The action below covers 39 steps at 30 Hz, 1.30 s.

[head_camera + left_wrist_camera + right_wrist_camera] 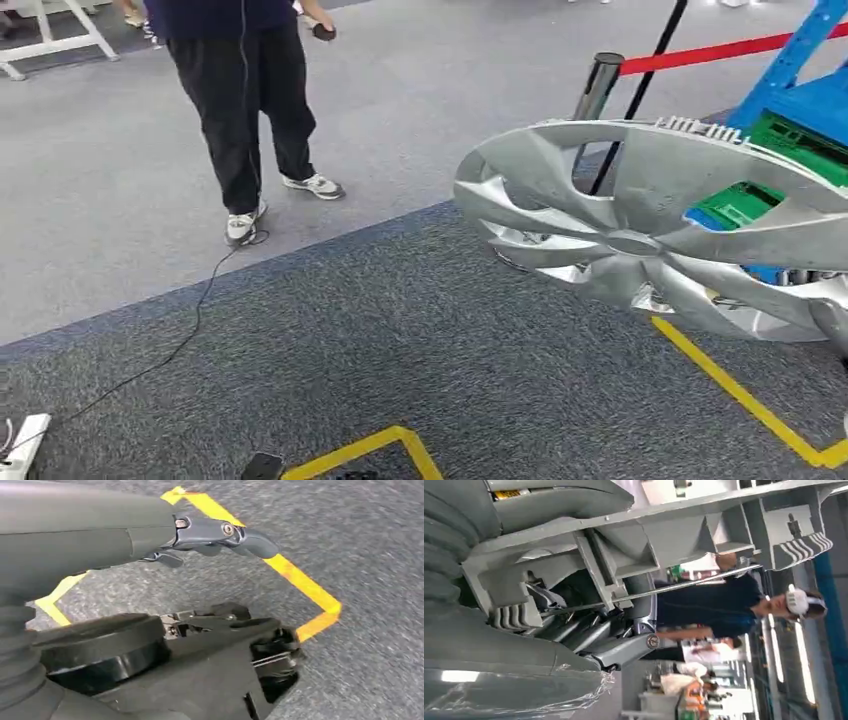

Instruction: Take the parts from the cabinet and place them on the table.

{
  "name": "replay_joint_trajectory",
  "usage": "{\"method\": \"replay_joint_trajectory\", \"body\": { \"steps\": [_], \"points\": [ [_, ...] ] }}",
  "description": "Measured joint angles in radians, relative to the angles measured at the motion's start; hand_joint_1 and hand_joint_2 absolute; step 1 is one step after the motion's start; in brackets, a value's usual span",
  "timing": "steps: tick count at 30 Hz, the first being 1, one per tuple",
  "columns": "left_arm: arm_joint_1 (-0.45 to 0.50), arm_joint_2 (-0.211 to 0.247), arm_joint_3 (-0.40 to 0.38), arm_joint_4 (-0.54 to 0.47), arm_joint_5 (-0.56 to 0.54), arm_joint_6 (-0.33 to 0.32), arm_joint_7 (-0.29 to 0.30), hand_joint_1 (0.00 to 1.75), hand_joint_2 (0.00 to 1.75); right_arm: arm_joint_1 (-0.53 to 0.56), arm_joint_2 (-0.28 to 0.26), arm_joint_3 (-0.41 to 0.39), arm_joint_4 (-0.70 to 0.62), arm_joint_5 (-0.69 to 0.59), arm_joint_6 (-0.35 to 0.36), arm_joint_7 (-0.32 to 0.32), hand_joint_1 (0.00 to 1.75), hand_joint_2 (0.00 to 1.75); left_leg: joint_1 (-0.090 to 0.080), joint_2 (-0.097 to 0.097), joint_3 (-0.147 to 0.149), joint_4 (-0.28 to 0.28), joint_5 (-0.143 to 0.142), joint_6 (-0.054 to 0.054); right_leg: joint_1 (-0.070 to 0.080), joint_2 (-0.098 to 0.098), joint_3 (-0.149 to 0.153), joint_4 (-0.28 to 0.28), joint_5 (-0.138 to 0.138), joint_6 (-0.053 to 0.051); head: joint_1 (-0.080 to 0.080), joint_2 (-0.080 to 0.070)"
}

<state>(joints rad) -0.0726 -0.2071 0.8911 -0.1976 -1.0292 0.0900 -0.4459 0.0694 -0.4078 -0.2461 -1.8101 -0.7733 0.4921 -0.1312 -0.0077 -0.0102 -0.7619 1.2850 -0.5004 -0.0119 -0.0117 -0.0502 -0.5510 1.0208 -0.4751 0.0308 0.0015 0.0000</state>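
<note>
Midway: wheel cover (650,235) out of the cabinet, gripped by right hand (589,630) above carpet (400,330); left hand (200,535) empty, fingers apart; bench placement left.

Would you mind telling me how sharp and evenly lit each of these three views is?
Head view: soft overall, with even light and mild sheen on the silver wheel cover. Left wrist view: carpet and yellow tape smeared, the left hand fairly crisp. Right wrist view: turned on its side, the right hand shadowed under the cover's ribbed back, bright ceiling lights glaring behind the person.
</note>
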Motion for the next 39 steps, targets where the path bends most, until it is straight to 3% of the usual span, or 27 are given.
{"method": "replay_joint_trajectory", "body": {
  "steps": [2, 3, 4, 7, 8, 10, 11, 12, 13, 14, 15, 17, 18, 19, 20, 23, 24, 25, 26, 28, 29, 31, 32, 33, 34, 38, 39],
  "points": [
    [0.000, 0.001, 0.000, 0.000, -0.001, 0.000, 0.000, 0.00, 1.75, 0.000, -0.003, 0.000, 0.000, 0.000, 0.000, 0.000, 1.75, 1.75, -0.008, 0.018, 0.090, -0.169, 0.084, 0.016, 0.003, -0.023, 0.006, 0.000, -0.004, 0.000, 0.001, 0.000],
    [-0.001, 0.001, 0.000, 0.000, -0.002, -0.001, 0.000, 0.00, 1.75, 0.000, -0.004, 0.000, 0.000, 0.000, 0.000, 0.000, 1.75, 1.75, -0.019, 0.060, 0.134, -0.244, 0.107, 0.028, 0.004, -0.033, 0.009, 0.000, -0.006, 0.003, 0.001, 0.000],
    [-0.002, 0.001, 0.000, 0.000, -0.003, -0.003, 0.000, 0.00, 1.75, 0.002, -0.004, 0.000, 0.000, 0.000, 0.000, 0.000, 1.75, 1.75, -0.031, 0.095, 0.151, -0.281, 0.092, 0.035, 0.013, -0.042, 0.008, 0.004, -0.013, 0.009, 0.000, 0.000],
    [-0.001, 0.000, 0.000, 0.000, -0.008, -0.005, -0.002, 0.00, 1.75, 0.004, -0.004, 0.005, 0.000, 0.003, 0.000, 0.001, 1.75, 1.75, -0.033, 0.056, 0.142, -0.284, 0.095, 0.043, 0.012, -0.076, 0.014, -0.005, -0.014, 0.016, 0.003, 0.000],
    [-0.001, 0.001, 0.000, 0.000, -0.008, -0.005, -0.004, 0.00, 1.75, 0.004, -0.004, 0.006, 0.000, 0.003, 0.000, 0.001, 1.75, 1.75, -0.026, 0.042, 0.148, -0.296, 0.101, 0.051, 0.011, -0.079, 0.017, -0.004, -0.020, 0.025, 0.002, 0.000],
    [-0.005, -0.001, 0.000, 0.000, -0.008, -0.005, -0.006, 0.00, 1.75, 0.006, -0.004, 0.009, 0.000, 0.005, 0.002, 0.001, 1.75, 1.75, -0.018, 0.023, 0.151, -0.299, 0.104, 0.059, 0.004, 0.014, -0.013, 0.061, -0.062, 0.028, 0.005, 0.000],
    [-0.008, -0.002, 0.000, 0.000, -0.008, -0.005, -0.007, 0.00, 1.75, 0.007, -0.005, 0.008, 0.000, 0.005, 0.003, 0.001, 1.75, 1.75, -0.016, 0.011, 0.151, -0.299, 0.104, 0.061, 0.002, 0.038, -0.052, 0.141, -0.100, 0.031, 0.010, 0.000],
    [-0.010, -0.003, 0.000, 0.000, -0.008, -0.005, -0.007, 0.00, 1.75, 0.010, -0.005, 0.010, 0.000, 0.005, 0.004, 0.001, 1.75, 1.75, -0.015, -0.003, 0.151, -0.299, 0.104, 0.062, 0.002, 0.048, -0.101, 0.235, -0.138, 0.036, 0.011, 0.000],
    [-0.010, -0.003, 0.000, 0.000, -0.008, -0.005, -0.007, 0.00, 1.75, 0.014, -0.005, 0.010, 0.000, 0.006, 0.005, 0.001, 1.75, 1.75, -0.015, -0.015, 0.151, -0.299, 0.104, 0.062, 0.001, 0.049, -0.138, 0.300, -0.154, 0.039, 0.012, 0.000],
    [-0.009, -0.003, 0.000, 0.000, -0.008, -0.005, -0.007, 0.00, 1.75, 0.019, -0.005, 0.010, 0.001, 0.006, 0.006, 0.001, 1.75, 1.75, -0.014, -0.028, 0.152, -0.299, 0.104, 0.062, 0.000, 0.049, -0.154, 0.317, -0.148, 0.041, 0.011, 0.000],
    [-0.008, -0.003, 0.000, 0.000, -0.008, -0.005, -0.007, 0.00, 1.75, 0.021, -0.005, 0.010, 0.001, 0.006, 0.007, 0.001, 1.75, 1.75, -0.012, -0.041, 0.153, -0.297, 0.104, 0.062, -0.001, 0.049, -0.148, 0.290, -0.118, 0.042, 0.012, 0.000],
    [-0.009, -0.003, 0.000, 0.000, -0.008, -0.005, -0.007, 0.00, 1.75, 0.022, -0.007, 0.009, 0.001, 0.006, 0.008, 0.001, 1.75, 1.75, -0.006, -0.069, 0.155, -0.292, 0.103, 0.056, -0.009, 0.062, -0.077, 0.127, -0.020, 0.050, 0.012, 0.000],
    [-0.009, -0.003, 0.000, 0.000, -0.008, -0.005, -0.007, 0.00, 1.75, 0.022, -0.009, 0.009, 0.001, 0.006, 0.009, 0.001, 1.75, 1.75, -0.005, -0.083, 0.153, -0.287, 0.100, 0.047, -0.022, 0.102, -0.035, 0.035, 0.016, 0.061, 0.013, 0.000],
    [-0.012, 0.000, 0.000, 0.000, -0.008, -0.004, -0.007, 0.00, 1.75, 0.022, -0.009, 0.010, 0.005, 0.006, 0.009, 0.001, 1.75, 1.75, -0.009, -0.095, 0.146, -0.279, 0.099, 0.039, -0.029, 0.159, -0.024, 0.011, -0.004, 0.071, 0.016, 0.000],
    [-0.012, 0.000, 0.000, 0.000, -0.008, -0.003, -0.007, 0.00, 1.75, 0.027, -0.011, 0.008, 0.005, 0.006, 0.010, 0.001, 1.75, 1.75, -0.008, -0.106, 0.138, -0.277, 0.105, 0.035, -0.028, 0.150, -0.016, 0.011, -0.003, 0.054, 0.013, 0.000],
    [-0.006, -0.001, 0.000, 0.000, -0.008, -0.002, -0.007, 0.00, 1.75, 0.032, -0.014, 0.008, 0.005, 0.007, 0.010, 0.002, 1.75, 1.75, -0.001, -0.142, 0.126, -0.282, 0.118, 0.016, -0.024, 0.113, -0.020, 0.013, 0.004, 0.031, 0.013, 0.000],
    [-0.004, -0.002, 0.000, 0.000, -0.008, -0.001, -0.007, 0.00, 1.75, 0.029, -0.016, 0.008, 0.004, 0.007, 0.010, 0.002, 1.75, 1.75, -0.003, -0.118, 0.123, -0.273, 0.107, 0.013, -0.023, 0.099, -0.016, 0.009, 0.006, 0.026, 0.014, 0.000],
    [-0.006, -0.004, 0.000, 0.000, -0.009, -0.001, -0.007, 0.00, 1.75, 0.031, -0.018, 0.007, 0.004, 0.006, 0.010, 0.001, 1.75, 1.75, -0.008, -0.063, 0.105, -0.236, 0.081, 0.008, -0.022, 0.088, -0.014, 0.008, 0.006, 0.017, -0.003, 0.000],
    [-0.009, -0.005, 0.000, 0.000, -0.009, -0.002, -0.007, 0.00, 1.75, 0.033, -0.020, 0.005, 0.004, 0.006, 0.011, 0.000, 1.75, 1.75, -0.006, -0.028, 0.069, -0.162, 0.042, 0.003, -0.018, 0.073, -0.014, 0.008, 0.005, 0.013, -0.003, 0.000],
    [-0.012, -0.007, 0.000, 0.000, -0.009, -0.005, -0.009, 0.00, 1.75, 0.034, -0.022, 0.002, 0.004, 0.006, 0.012, 0.002, 1.75, 1.75, -0.002, -0.003, -0.007, -0.007, -0.021, 0.001, -0.010, 0.042, -0.014, 0.008, 0.003, 0.008, -0.003, 0.000],
    [-0.012, -0.008, 0.000, 0.000, -0.009, -0.006, -0.010, 0.00, 1.75, 0.034, -0.023, 0.003, 0.004, 0.006, 0.013, 0.003, 1.75, 1.75, -0.002, -0.002, -0.027, 0.033, -0.028, 0.002, -0.007, 0.028, -0.014, 0.008, 0.002, 0.007, -0.004, 0.000],
    [-0.011, -0.008, 0.000, 0.000, -0.009, -0.006, -0.010, 0.00, 1.75, 0.032, -0.025, 0.002, 0.004, 0.006, 0.014, 0.004, 1.75, 1.75, -0.004, -0.001, 0.006, -0.028, 0.022, 0.009, -0.003, 0.002, -0.012, 0.008, 0.001, 0.005, -0.003, 0.000],
    [-0.012, -0.008, 0.000, 0.000, -0.009, -0.006, -0.010, 0.00, 1.75, 0.031, -0.027, 0.003, 0.004, 0.006, 0.015, 0.005, 1.75, 1.75, -0.006, 0.006, 0.055, -0.115, 0.065, 0.014, -0.002, -0.010, -0.009, 0.008, 0.000, 0.005, -0.003, 0.000],
    [-0.012, -0.008, 0.000, 0.000, -0.009, -0.006, -0.010, 0.00, 1.75, 0.030, -0.030, 0.003, 0.004, 0.006, 0.015, 0.006, 1.75, 1.75, -0.012, 0.030, 0.108, -0.204, 0.097, 0.021, -0.002, -0.020, -0.005, 0.008, -0.003, 0.006, -0.003, 0.000],
    [-0.014, -0.008, 0.000, 0.000, -0.009, -0.006, -0.010, 0.00, 1.75, 0.029, -0.033, 0.002, 0.004, 0.005, 0.015, 0.007, 1.75, 1.75, -0.024, 0.076, 0.142, -0.266, 0.089, 0.025, 0.002, -0.031, -0.004, 0.008, -0.006, 0.010, -0.003, 0.000],
    [-0.013, -0.007, 0.000, 0.000, -0.009, -0.005, -0.012, 0.00, 1.75, 0.022, -0.037, 0.002, 0.004, 0.004, 0.015, 0.009, 1.75, 1.75, -0.028, 0.034, 0.138, -0.282, 0.094, 0.042, 0.006, -0.070, 0.004, 0.000, -0.011, 0.026, -0.003, 0.000],
    [-0.012, -0.008, 0.000, 0.000, -0.009, -0.005, -0.013, 0.00, 1.75, 0.021, -0.040, 0.002, 0.004, 0.004, 0.015, 0.009, 1.75, 1.75, -0.017, 0.023, 0.147, -0.294, 0.101, 0.051, 0.001, -0.064, -0.004, 0.004, -0.018, 0.033, -0.003, 0.000]
  ]
}}
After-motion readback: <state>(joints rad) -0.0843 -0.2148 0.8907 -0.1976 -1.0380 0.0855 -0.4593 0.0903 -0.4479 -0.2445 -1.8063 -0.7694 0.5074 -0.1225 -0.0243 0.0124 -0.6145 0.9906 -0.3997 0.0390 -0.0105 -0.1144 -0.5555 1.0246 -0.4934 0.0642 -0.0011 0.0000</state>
